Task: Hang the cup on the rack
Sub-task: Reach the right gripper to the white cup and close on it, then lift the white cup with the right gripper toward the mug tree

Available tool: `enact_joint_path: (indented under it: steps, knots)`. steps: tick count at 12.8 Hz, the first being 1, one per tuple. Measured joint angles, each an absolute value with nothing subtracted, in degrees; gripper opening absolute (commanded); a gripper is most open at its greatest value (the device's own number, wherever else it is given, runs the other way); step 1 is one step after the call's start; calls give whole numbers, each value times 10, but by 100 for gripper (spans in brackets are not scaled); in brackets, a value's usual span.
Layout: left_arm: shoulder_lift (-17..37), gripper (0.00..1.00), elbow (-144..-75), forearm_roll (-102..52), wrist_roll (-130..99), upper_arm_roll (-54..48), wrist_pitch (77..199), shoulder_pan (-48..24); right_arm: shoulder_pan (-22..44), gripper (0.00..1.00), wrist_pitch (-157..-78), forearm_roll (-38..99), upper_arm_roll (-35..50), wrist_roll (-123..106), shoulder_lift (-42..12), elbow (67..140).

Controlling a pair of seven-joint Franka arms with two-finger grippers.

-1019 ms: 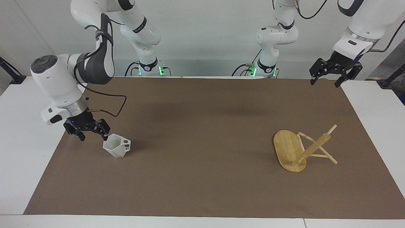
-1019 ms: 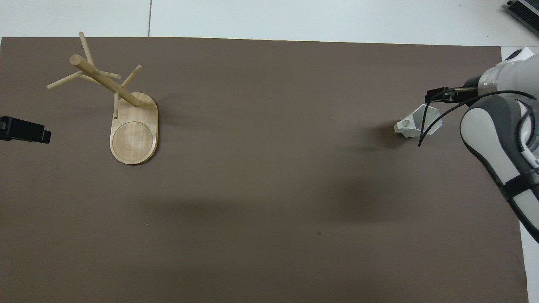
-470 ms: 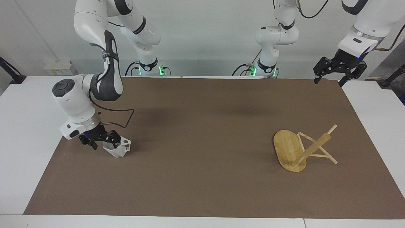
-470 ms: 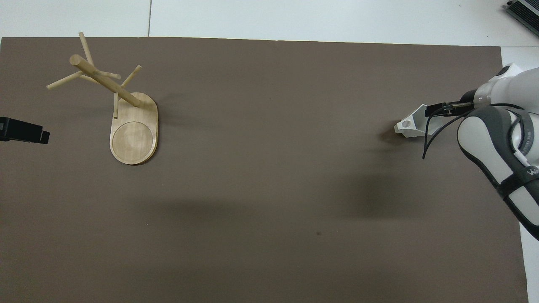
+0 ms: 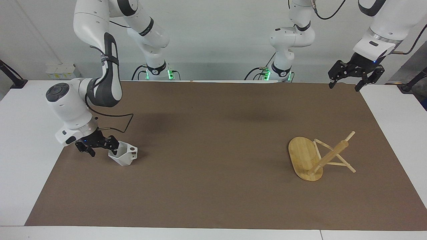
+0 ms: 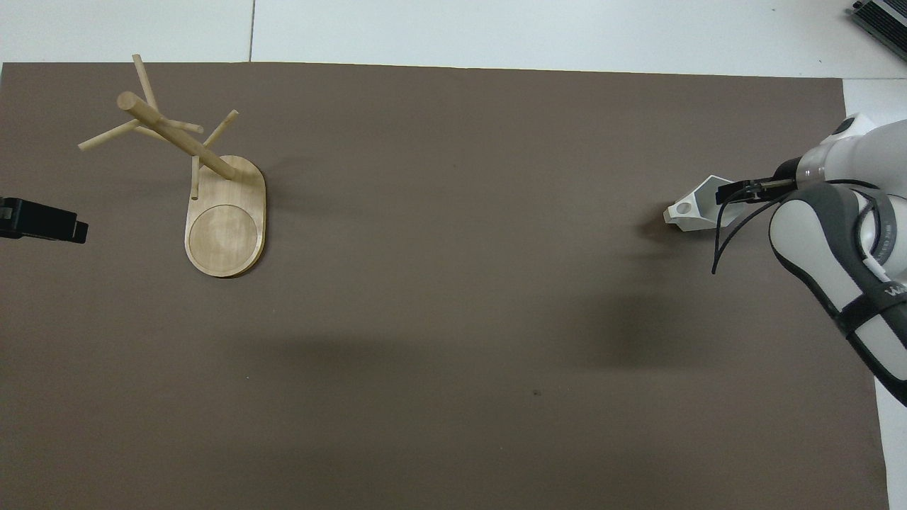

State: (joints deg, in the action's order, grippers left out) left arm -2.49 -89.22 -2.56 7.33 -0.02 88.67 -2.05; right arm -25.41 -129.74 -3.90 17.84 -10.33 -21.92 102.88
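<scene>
**Entry: right gripper at the cup, grasp not yet made**

Item 1, right gripper (image 5: 99,148). A second ago I had it just above the cup's rim; it has since dropped to the rim. One finger sits inside the cup, the other outside the wall on the right arm's side. The jaws stand wide but have begun to narrow. I judge the pinch on the wall is starting, no hold yet.

Item 2, cup (image 5: 124,155). White, faceted, on the mat, its rim wall between my right jaws, handle pointing away from them. It has not shifted.

Item 3, rack (image 5: 312,159). Well apart from both jaws, at the left arm's end, upright on its oval base, pegs bare. The carry across is still to do.

Item 4, left gripper (image 5: 344,82). Waiting, raised over the mat's corner, jaws wide, holding nothing.

Item 5, mat (image 5: 213,193). Brown, flat, covering a white table (image 5: 20,166). Plain pale wall at the arms' bases.
</scene>
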Motion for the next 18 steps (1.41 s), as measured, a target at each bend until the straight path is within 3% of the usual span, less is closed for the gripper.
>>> enact_joint_path:
  steps: [1, 4, 6, 7, 14, 18]
  knots:
    - [-25, 100, -892, -26, 69, 0, 887, -21, -254, 75, -1297, -39, 178, -95, -219, 1035]
    - [-25, 100, -894, -26, 64, 0, 886, -23, -254, 29, -1297, -39, 179, -55, -219, 1043]
    - [-25, 100, -894, -26, 58, -1, 886, -25, -254, 5, -1297, -38, 180, -47, -219, 1043]
    - [-25, 100, -894, -26, 55, -3, 886, -26, -254, 0, -1297, -38, 180, -46, -218, 1043]
    - [-25, 100, -894, -26, 47, -6, 886, -27, -252, 0, -1295, -38, 183, -40, -214, 1028]
    - [-25, 100, -894, -26, 47, -6, 886, -27, -251, 0, -1176, -15, 198, -39, -205, 942]
